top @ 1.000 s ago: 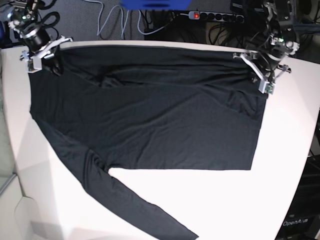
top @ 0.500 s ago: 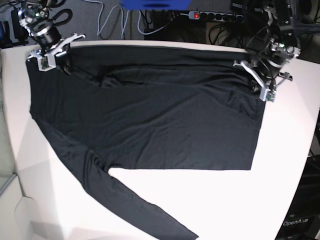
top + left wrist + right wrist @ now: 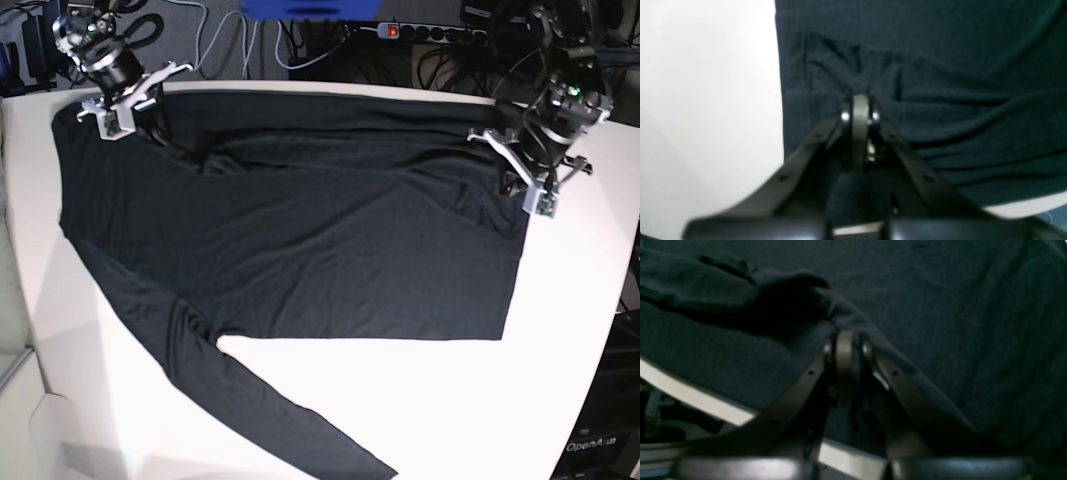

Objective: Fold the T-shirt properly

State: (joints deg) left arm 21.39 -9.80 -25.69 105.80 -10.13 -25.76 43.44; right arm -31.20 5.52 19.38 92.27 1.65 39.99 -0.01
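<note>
Evidently both arms are set at the far edge of the large plain black long-sleeved shirt of soft matte fabric (image 3: 300,230), presumably to carry that edge over for a fold. From the base view, the garment lies spread over the white table (image 3: 440,400), one sleeve trailing toward the near edge. The right gripper (image 3: 130,108) sits at the far corner on this view's left, the left gripper (image 3: 528,180) at the hem side on this view's right, well apart, and the cloth between them lies loose with some folds.

Through the left wrist camera, the left gripper (image 3: 858,115) has its jaws pressed together on nothing, above the shirt (image 3: 940,83); wrinkles lie beyond the tips, and bare table lies just beside them to the left.

Through the right wrist camera, the right gripper (image 3: 846,346) is likewise shut and empty above the shirt (image 3: 940,306), a ridge of fabric lying beyond its tips.
</note>
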